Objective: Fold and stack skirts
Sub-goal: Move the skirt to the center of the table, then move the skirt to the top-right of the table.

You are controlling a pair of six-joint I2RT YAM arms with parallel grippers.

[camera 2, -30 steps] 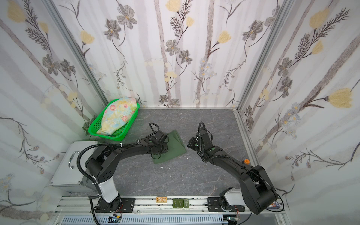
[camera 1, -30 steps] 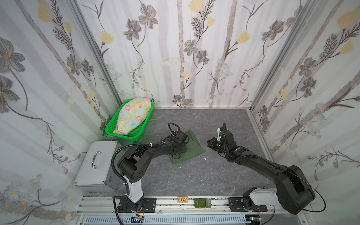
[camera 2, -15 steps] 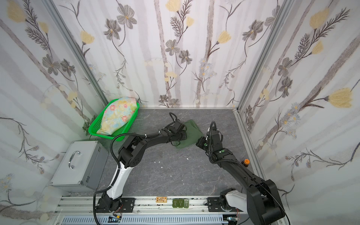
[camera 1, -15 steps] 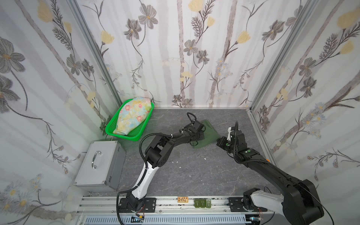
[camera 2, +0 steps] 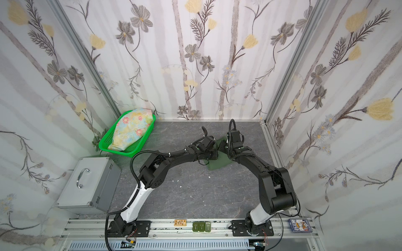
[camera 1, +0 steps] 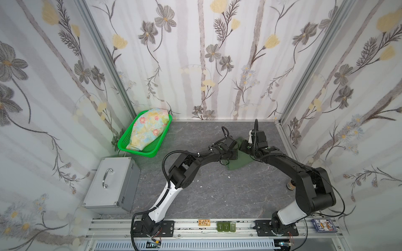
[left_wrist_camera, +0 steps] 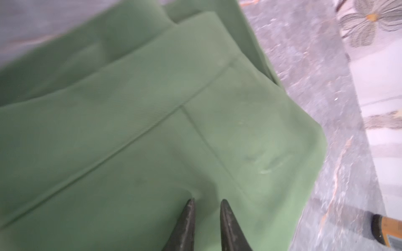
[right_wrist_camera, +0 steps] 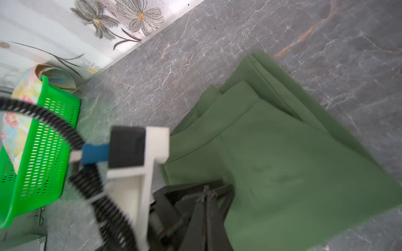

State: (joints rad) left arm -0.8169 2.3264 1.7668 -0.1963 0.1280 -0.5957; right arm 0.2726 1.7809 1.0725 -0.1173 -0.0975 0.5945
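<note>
You have open grey table (camera 1: 206, 191) across the near middle. On the left, the metal case (camera 1: 113, 184) and green basket (camera 1: 137, 152) block passage. Right of centre, left arm (camera 1: 195, 157) and right arm (camera 1: 282, 162) crowd over the green skirt (camera 1: 239, 165).

A grey marbled tabletop (camera 1: 213, 191) carries a folded olive skirt (camera 1: 240, 163) at centre. A green basket (camera 1: 141, 151) and a silver case (camera 1: 113, 184) lie at left.
</note>
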